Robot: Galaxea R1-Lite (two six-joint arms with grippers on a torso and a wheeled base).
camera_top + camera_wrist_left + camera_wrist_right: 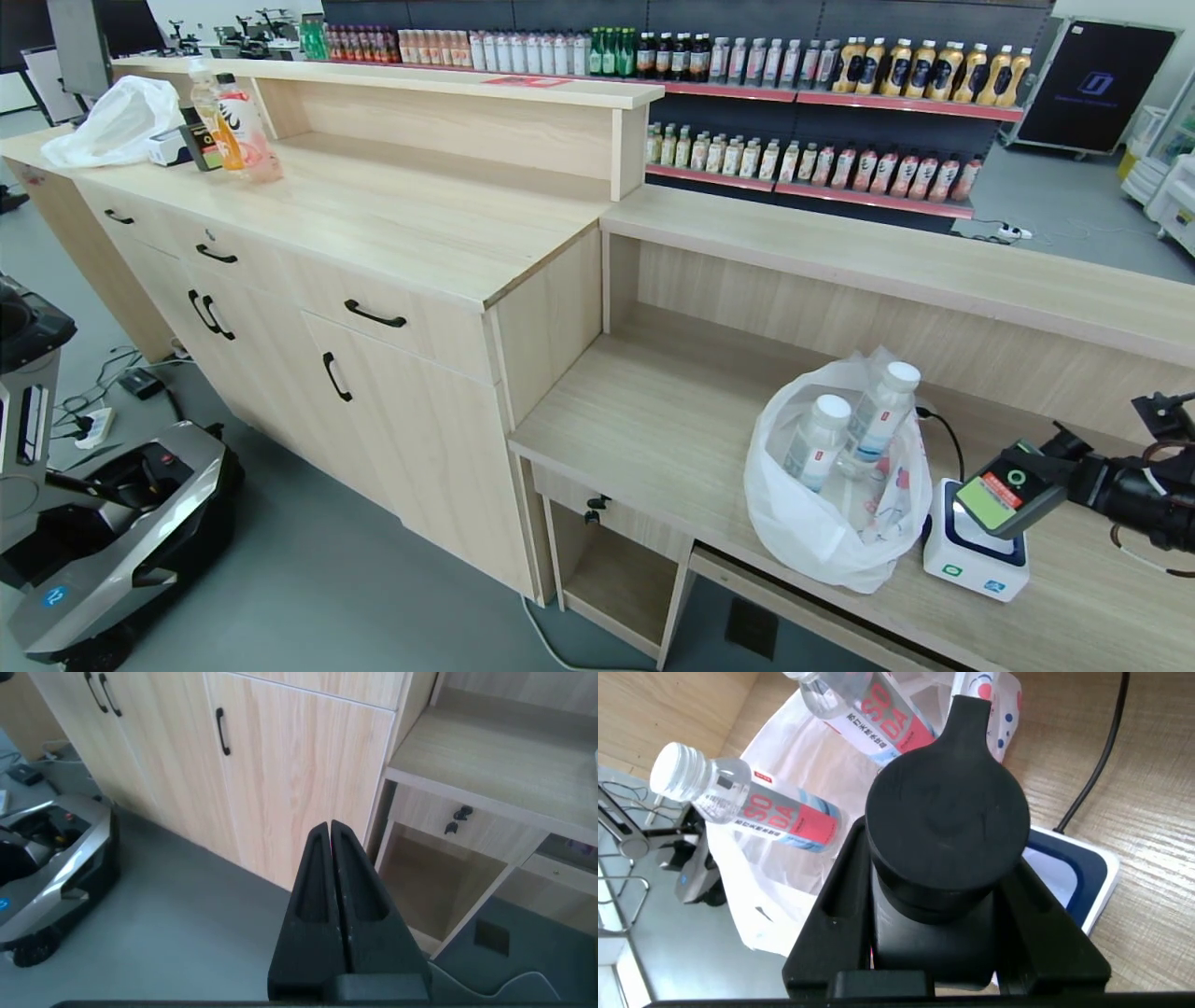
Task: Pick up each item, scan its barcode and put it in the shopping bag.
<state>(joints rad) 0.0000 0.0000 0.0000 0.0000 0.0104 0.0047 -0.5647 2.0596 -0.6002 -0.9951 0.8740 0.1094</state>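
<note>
Right pincer (938,910) apparently clamps dark item (1004,490) just above scanner (976,560).

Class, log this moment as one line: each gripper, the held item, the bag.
left gripper: shut, empty | right gripper: shut on dark item over scanner | shopping bag: two bottles inside

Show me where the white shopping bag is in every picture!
Head view: shopping bag lower right, on the low counter, beside the white scanner.
Left wrist view: cabinet doors and floor instead.
Right wrist view: shopping bag beyond the held dark item.
Shared landmark: the scanner, next to the bag.
</note>
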